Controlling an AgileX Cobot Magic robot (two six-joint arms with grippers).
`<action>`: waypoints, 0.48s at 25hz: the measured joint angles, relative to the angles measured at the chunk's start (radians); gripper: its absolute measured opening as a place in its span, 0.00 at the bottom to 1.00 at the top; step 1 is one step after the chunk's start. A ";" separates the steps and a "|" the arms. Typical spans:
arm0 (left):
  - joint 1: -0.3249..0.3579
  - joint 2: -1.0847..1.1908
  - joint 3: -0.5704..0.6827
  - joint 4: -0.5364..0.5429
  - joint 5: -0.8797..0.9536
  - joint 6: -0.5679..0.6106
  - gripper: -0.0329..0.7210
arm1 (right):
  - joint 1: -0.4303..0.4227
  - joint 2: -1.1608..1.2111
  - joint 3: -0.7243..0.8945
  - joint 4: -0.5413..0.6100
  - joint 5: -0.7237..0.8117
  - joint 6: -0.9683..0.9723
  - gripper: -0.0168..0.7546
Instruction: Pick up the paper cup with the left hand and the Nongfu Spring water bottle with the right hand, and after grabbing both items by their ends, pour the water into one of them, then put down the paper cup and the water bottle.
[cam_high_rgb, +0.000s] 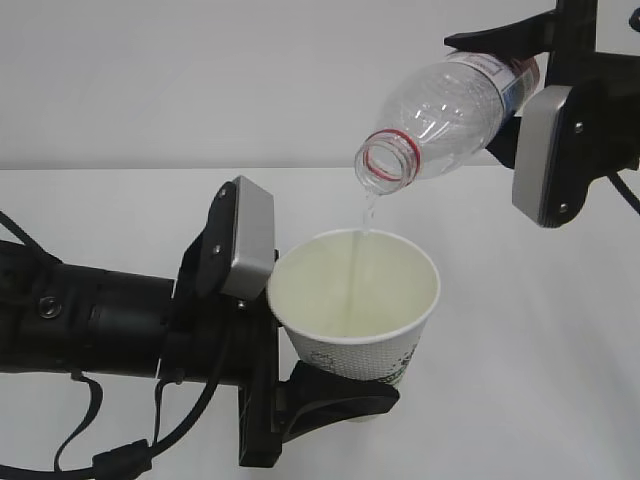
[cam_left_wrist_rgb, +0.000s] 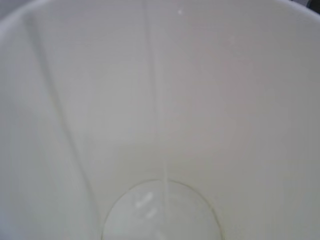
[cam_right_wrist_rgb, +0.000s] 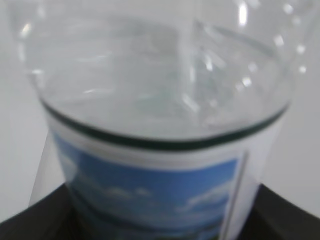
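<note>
Left hand (cam_high_rgb: 330, 400) at lower left clamps paper cup (cam_high_rgb: 357, 300) by its base.
Right hand (cam_high_rgb: 520, 60), upper right, grips Nongfu Spring water bottle (cam_high_rgb: 450, 115) tilted mouth-down above the rim so water (cam_high_rgb: 366, 215) streams in.

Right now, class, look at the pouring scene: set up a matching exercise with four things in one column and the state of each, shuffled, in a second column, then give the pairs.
Things:
1. paper cup
2. Nongfu Spring water bottle
3. water
4. left hand's pincer

States:
A. falling in a thin stream
B. tilted, mouth pointing down
C. clamped at the cup's base
D. mouth open upward, leaning slightly, catching the stream

Pairs: 1-D, 2-B, 3-A, 4-C
</note>
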 joint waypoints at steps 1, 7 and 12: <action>0.000 0.000 0.000 0.000 0.000 0.000 0.76 | 0.000 0.000 0.000 0.000 0.000 0.000 0.64; 0.000 0.000 0.000 0.000 0.000 0.000 0.76 | 0.000 0.000 0.000 0.000 -0.002 -0.001 0.64; 0.000 0.000 0.000 0.000 0.000 0.000 0.76 | 0.000 0.000 0.000 0.000 -0.002 -0.002 0.64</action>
